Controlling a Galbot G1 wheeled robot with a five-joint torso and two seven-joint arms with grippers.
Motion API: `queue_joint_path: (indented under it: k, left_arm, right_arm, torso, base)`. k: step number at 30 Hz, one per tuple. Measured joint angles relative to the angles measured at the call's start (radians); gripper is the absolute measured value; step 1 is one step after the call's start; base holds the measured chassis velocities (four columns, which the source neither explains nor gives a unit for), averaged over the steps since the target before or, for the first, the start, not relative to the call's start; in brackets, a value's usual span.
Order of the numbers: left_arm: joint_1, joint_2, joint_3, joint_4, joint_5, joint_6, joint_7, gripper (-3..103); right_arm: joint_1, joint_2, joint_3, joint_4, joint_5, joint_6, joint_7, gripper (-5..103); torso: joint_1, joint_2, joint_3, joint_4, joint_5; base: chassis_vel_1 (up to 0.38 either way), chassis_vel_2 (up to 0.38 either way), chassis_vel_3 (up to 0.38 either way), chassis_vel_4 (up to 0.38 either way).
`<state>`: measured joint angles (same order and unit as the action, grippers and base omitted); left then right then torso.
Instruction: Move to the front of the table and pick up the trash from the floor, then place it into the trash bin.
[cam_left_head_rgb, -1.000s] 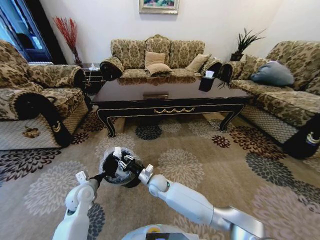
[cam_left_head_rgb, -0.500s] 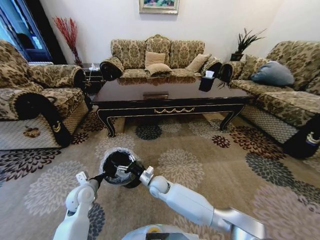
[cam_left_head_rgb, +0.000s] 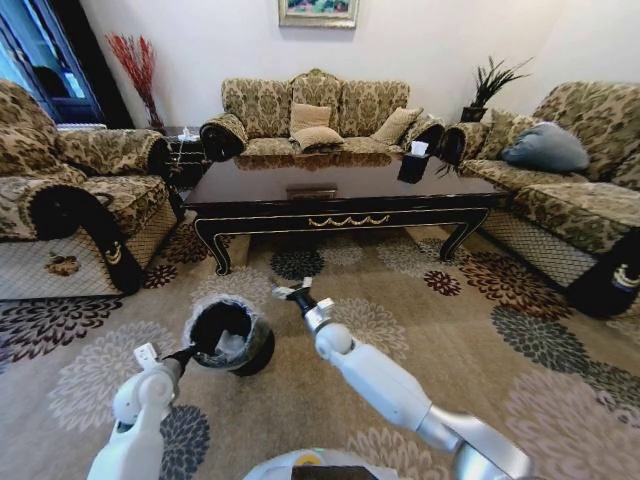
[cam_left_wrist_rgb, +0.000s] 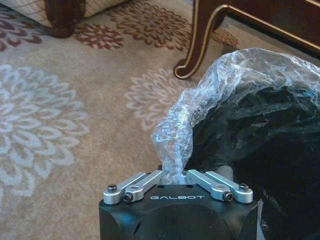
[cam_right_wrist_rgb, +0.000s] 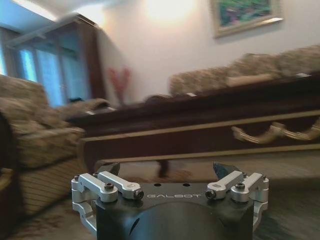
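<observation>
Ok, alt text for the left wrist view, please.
The left gripper pinches the translucent liner folded over the black trash bin, which stands on floral carpet. A curved gold-trimmed leg of the table rises behind.

Table (cam_left_head_rgb: 340, 185): glossy dark wood, mirror-like top, gold trim. Trash bin (cam_left_head_rgb: 228, 337): black, liner (cam_left_wrist_rgb: 200, 105) crinkly translucent plastic, shiny. Carpet (cam_left_head_rgb: 420, 330): matt woven pile, floral. Sofa (cam_left_head_rgb: 320, 115): patterned cloth. Left gripper (cam_left_wrist_rgb: 175, 176): matt black housing, brushed metal links.
</observation>
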<state>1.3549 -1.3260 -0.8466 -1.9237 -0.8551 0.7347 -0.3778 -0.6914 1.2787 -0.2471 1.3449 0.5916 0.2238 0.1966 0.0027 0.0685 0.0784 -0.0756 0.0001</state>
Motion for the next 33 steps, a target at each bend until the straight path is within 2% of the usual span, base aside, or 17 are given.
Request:
queue_joint_path:
  k: [7, 18, 28, 31, 33]
  left_arm:
    - [-0.075, 0.005, 0.023, 0.098, 0.007, -0.008, -0.001, 2]
    - [-0.207, 0.003, 0.085, 0.274, 0.044, -0.035, 0.025, 2]
    - [-0.272, -0.011, 0.115, 0.36, 0.071, -0.069, 0.034, 2]
    - [-0.277, -0.011, 0.119, 0.366, 0.068, -0.078, 0.035, -1]
    - [-0.282, -0.011, 0.128, 0.368, 0.057, -0.092, 0.045, 7]
  right_arm:
    - [-0.058, -0.01, 0.061, -0.03, -0.025, 0.0, 0.003, 100]
    - [-0.105, -0.009, 0.09, -0.071, -0.062, 0.011, -0.001, 100]
    - [-0.127, 0.006, 0.096, -0.096, -0.085, 0.024, -0.006, 100]
    - [-0.129, 0.006, 0.098, -0.098, -0.086, 0.025, -0.008, 100]
    - [-0.129, 0.004, 0.099, -0.105, -0.088, 0.028, -0.013, 100]
  torso:
    - [0.0, 0.0, 0.0, -0.0001, -0.0002]
    - [0.0, 0.0, 0.0, 0.0001, -0.0001]
    - [0.0, 0.0, 0.0, 0.0003, 0.0]
    - [0.0, 0.0, 0.0, 0.0003, 0.0001]
    - [0.0, 0.0, 0.0, -0.0006, -0.0002]
  base:
    - [0.0, 0.0, 0.0, 0.0]
    - [0.0, 0.0, 0.0, 0.0]
    - [0.0, 0.0, 0.0, 0.0]
    - [0.0, 0.0, 0.0, 0.0]
    - [0.0, 0.0, 0.0, 0.0]
